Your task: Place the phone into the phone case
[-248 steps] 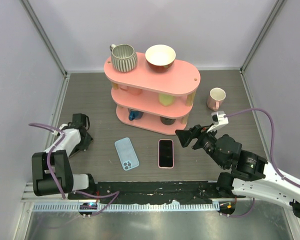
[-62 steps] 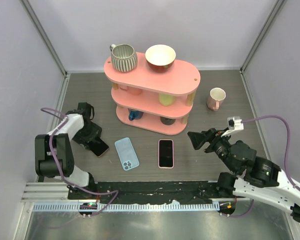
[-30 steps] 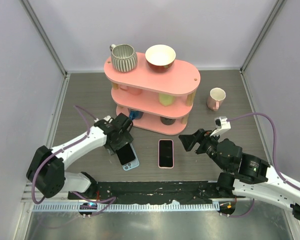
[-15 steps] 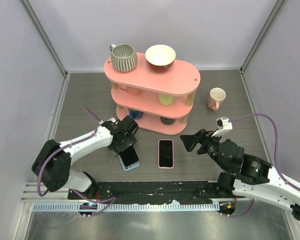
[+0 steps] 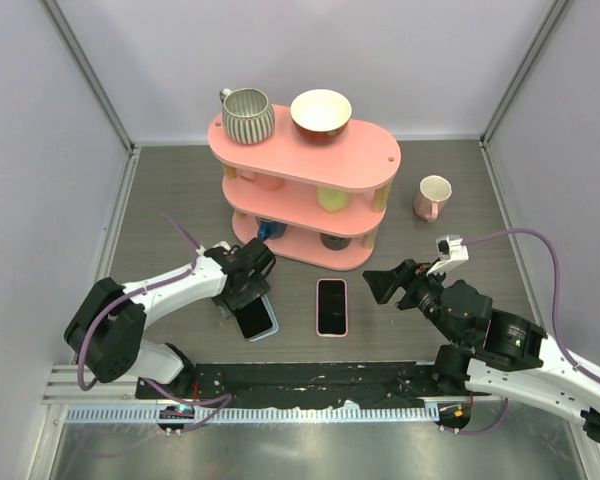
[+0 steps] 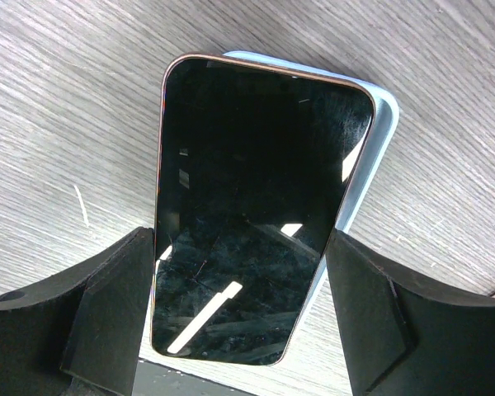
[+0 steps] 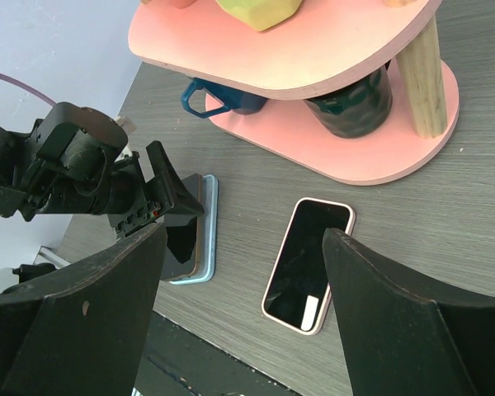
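A dark phone (image 6: 256, 206) with a bronze rim hangs between the fingers of my left gripper (image 6: 241, 272), which is shut on its long sides. It sits right over the light-blue phone case (image 6: 381, 136), which shows only as a strip along the phone's right and top edges. From above, the phone (image 5: 252, 318) covers most of the case (image 5: 271, 326), left of the table's middle, under the left gripper (image 5: 248, 292). I cannot tell whether phone and case touch. My right gripper (image 5: 382, 285) hovers open and empty at right; its wrist view (image 7: 242, 247) shows the case (image 7: 211, 231).
A second phone in a pink case (image 5: 331, 306) lies flat between the two grippers. The pink three-tier shelf (image 5: 380, 160) stands behind, carrying a grey mug (image 5: 247, 114), a bowl (image 5: 321, 113) and cups. A pink-and-white mug (image 5: 433, 196) stands at the right. Grey walls close in the table.
The left arm carried the phone from the table's left side to over the blue case, then settled it slightly toward the near edge. The right arm barely shifted.
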### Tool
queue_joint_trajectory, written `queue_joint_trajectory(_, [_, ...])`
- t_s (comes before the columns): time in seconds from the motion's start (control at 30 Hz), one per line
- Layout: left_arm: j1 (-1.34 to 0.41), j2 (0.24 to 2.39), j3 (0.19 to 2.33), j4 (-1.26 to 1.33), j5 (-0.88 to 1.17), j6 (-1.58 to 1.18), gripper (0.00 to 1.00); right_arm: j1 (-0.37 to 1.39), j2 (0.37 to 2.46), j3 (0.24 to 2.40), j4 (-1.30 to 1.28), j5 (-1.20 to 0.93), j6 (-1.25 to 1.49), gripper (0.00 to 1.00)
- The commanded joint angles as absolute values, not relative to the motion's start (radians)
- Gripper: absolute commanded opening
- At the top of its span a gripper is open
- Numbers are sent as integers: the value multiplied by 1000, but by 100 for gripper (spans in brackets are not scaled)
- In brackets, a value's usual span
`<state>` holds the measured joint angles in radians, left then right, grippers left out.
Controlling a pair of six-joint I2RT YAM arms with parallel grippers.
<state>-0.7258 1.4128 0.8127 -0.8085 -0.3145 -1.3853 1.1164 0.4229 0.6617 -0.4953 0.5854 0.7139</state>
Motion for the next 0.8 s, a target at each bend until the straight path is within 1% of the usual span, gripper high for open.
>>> queue_joint_trajectory(0.0, [-732,1407,831,-782,-359,-1394,20,1117,428,670,-471,600,727,82])
queue_joint_trajectory(0.13, [-732,1414,836,-775,-357,-1390,24,1118,423,667,-472,604,729,82])
queue_joint_trajectory(0.27, [-736,1419,838,-775,-359,-1390,25,1118,426,661,-466,601,730,82])
queue_joint_trajectory(0.3, [-736,1427,839,-778,-360,-1388,26,1118,426,661,-466,600,730,82])
queue_joint_trajectory(0.33, [-739,1430,844,-778,-362,-1385,30,1118,426,661,-463,601,729,82])
queue_joint_trajectory(0.47, [-747,1436,853,-764,-357,-1371,34,1118,431,661,-463,601,727,82])
queue_joint_trajectory(0.5, [-752,1436,854,-761,-357,-1370,40,1118,430,661,-463,601,729,82])
queue_joint_trajectory(0.57, [-753,1436,862,-758,-356,-1358,48,1118,430,660,-463,600,727,82])
queue_joint_trajectory(0.6, [-756,1436,865,-759,-356,-1355,55,1118,430,660,-465,598,729,82])
queue_joint_trajectory(0.67, [-762,1431,876,-767,-353,-1342,60,1118,428,658,-466,600,729,82])
queue_joint_trajectory(0.7, [-764,1428,879,-767,-353,-1339,66,1118,426,658,-466,600,730,82])
queue_joint_trajectory(0.77, [-767,1413,882,-769,-351,-1332,71,1118,426,657,-469,598,732,82])
